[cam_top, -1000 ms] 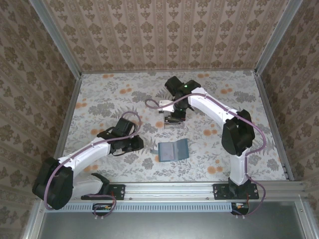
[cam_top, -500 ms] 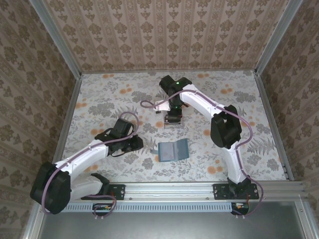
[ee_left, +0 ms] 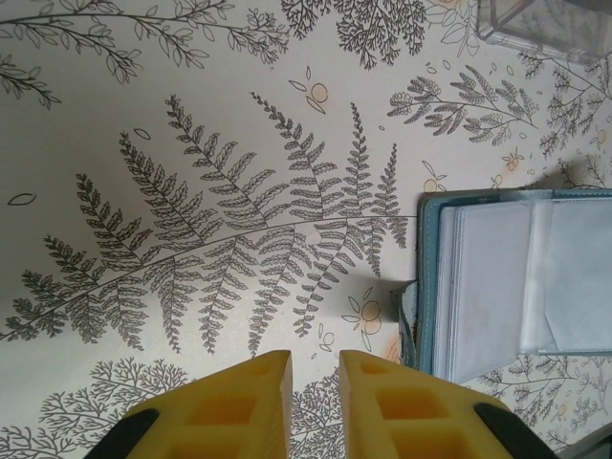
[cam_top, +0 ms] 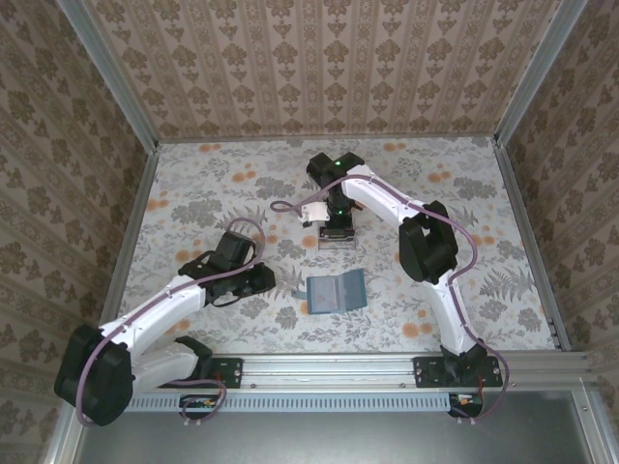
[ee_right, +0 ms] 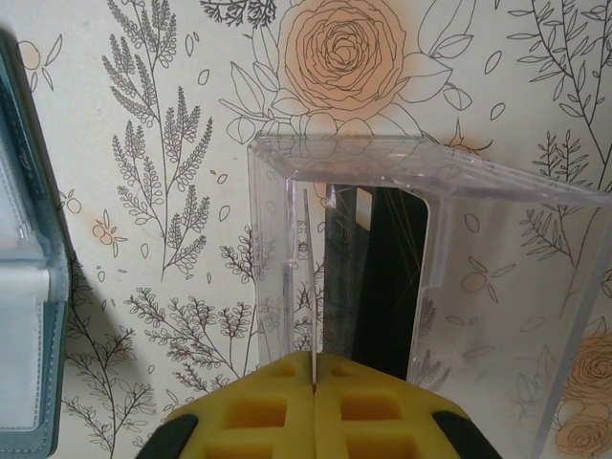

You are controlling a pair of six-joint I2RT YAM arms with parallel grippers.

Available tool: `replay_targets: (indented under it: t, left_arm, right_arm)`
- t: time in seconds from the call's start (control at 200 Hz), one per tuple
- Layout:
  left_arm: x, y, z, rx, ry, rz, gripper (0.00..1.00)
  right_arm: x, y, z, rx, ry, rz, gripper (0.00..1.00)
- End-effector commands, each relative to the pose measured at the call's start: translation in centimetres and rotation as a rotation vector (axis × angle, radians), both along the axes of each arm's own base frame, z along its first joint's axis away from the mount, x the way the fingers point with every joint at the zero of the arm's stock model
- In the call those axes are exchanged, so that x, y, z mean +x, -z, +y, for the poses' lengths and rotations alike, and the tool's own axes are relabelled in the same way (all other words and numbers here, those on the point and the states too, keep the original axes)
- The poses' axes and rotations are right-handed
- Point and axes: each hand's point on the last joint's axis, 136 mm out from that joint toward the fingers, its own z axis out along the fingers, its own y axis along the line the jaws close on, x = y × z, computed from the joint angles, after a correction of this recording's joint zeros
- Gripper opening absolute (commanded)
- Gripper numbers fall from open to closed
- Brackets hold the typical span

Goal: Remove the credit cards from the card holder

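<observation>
— right pincer [ee_right: 314, 363] is pinching a thin pale credit card [ee_right: 308, 277], its yellow pads pressed together on the lower edge. the card is standing edge-on inside the clear tray [ee_right: 449, 191].
— what is differing from a second ago?
— the right arm [cam_top: 426, 246] is now folding in toward the middle of the bench [cam_top: 213, 193]. earlier its elbow was jutting out to the right. its wrist is hovering over the same tray, shifted slightly left.
— and what is the left pincer [ee_left: 316, 368] doing?
— it is hanging low over the bench with its pads slightly parted, gripping nothing. it is sitting just left of the card holder [cam_top: 336, 291], in about the same spot as before.
— is the holder moving?
— no. it is lying open and flat near the front middle, clear sleeves facing up, apart from the tray, right where it was lying earlier.
</observation>
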Motion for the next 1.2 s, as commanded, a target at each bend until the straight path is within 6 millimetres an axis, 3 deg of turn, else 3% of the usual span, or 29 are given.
replay_targets:
  t: [0.0,0.17,0.335,0.55,0.75,1.0,1.195]
  left_arm:
    - [-0.5,0.2,0.6,0.011,-0.016,0.012,0.21]
    - [-0.3,0.0,0.7,0.014,-0.015,0.007,0.21]
    - [-0.1,-0.4,0.4,0.005,-0.012,0.001,0.21]
    - [0.5,-2.1,-1.6,-0.008,0.036,-0.029,0.21]
    - [0.2,-2.7,-5.7,-0.034,0.139,-0.022,0.21]
    - [-0.7,-0.7,-9.3,0.02,0.243,0.044,0.19]
    - [-1.2,2.2,-9.6,0.092,0.265,0.12,0.16]
  right_arm:
    - [0.4,0.0,0.0,-0.01,0.017,-0.005,0.14]
    - [3.8,-2.1,0.0,-0.004,0.055,-0.198,0.19]
    - [4.5,-4.5,-0.2,0.028,0.083,-0.297,0.2]
    - [3.1,-7.2,0.4,0.172,0.208,-0.32,0.22]
    - [1.7,-9.7,0.4,0.369,0.484,-0.355,0.3]
    - [-1.0,-11.0,-1.3,0.54,0.884,-0.295,0.31]
    - [-3.8,-10.0,-1.5,0.644,1.177,-0.113,0.27]
